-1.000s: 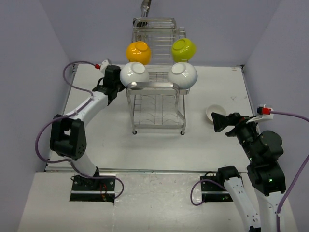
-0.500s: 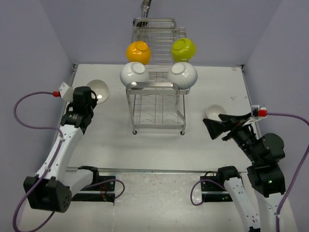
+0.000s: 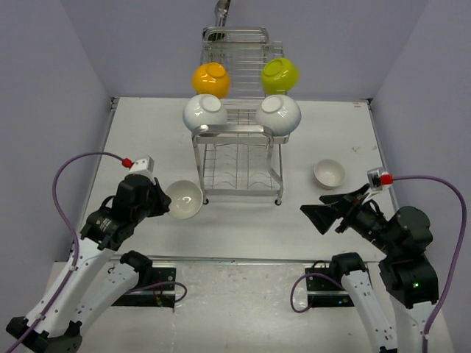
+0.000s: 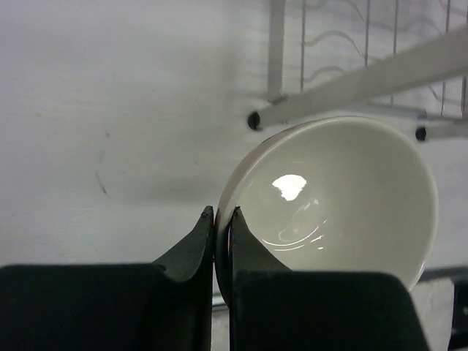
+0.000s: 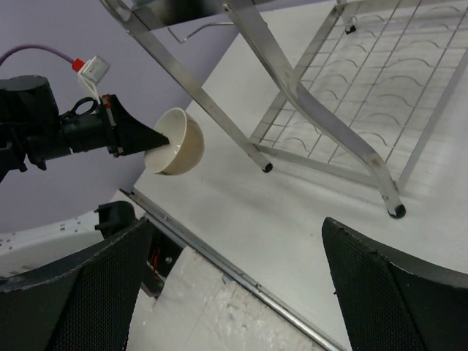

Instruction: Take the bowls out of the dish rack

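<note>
My left jaws (image 4: pixel 221 219) pinch the rim of a white bowl (image 4: pixel 344 190), which juts rightward from them, mouth up, above the tabletop (image 3: pixel 243 220) just near-left of the dish rack (image 3: pixel 232 131), while my right jaws (image 3: pixel 318 215) gape wide and empty.

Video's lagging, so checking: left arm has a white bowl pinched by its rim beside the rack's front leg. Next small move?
Probably carry it rightward and toward the front, still gripped, to in front of the dish rack. The left fingers pinch the white bowl by its rim, and it appears tilted, off the surface.
</note>
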`<control>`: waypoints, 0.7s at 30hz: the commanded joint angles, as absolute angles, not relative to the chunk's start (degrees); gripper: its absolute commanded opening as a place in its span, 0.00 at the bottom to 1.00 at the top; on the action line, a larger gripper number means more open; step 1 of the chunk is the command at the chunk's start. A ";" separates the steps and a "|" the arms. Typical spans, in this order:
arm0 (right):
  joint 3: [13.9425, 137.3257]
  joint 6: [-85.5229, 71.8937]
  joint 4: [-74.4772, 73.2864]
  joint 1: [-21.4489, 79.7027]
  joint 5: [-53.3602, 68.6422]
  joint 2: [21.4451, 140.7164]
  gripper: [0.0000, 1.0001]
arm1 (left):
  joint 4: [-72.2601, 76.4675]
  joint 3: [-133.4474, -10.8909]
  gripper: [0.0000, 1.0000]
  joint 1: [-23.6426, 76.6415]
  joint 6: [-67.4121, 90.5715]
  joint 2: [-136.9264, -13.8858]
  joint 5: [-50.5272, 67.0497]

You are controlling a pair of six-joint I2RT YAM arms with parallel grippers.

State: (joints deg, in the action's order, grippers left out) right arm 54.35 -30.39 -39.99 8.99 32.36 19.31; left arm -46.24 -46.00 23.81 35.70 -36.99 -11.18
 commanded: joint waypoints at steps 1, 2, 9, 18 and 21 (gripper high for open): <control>58.09 -28.75 -47.45 9.05 32.35 19.25 0.99 | -47.64 -46.15 0.00 28.81 33.93 -36.38 -0.73; 58.70 -28.22 -48.59 9.05 31.65 19.42 0.99 | -47.64 -45.88 0.00 29.79 33.93 -36.82 -0.36; 60.64 -23.47 -54.23 9.14 28.65 24.34 0.99 | -47.80 -49.38 0.00 68.31 52.09 -51.82 -24.64; 61.97 -20.39 -57.13 10.72 27.51 25.04 0.99 | -53.36 -62.05 0.00 80.42 65.30 -64.77 -40.87; 60.56 -19.86 -57.04 13.79 21.73 30.38 0.99 | -48.09 -60.65 0.00 80.51 66.09 -65.65 -40.96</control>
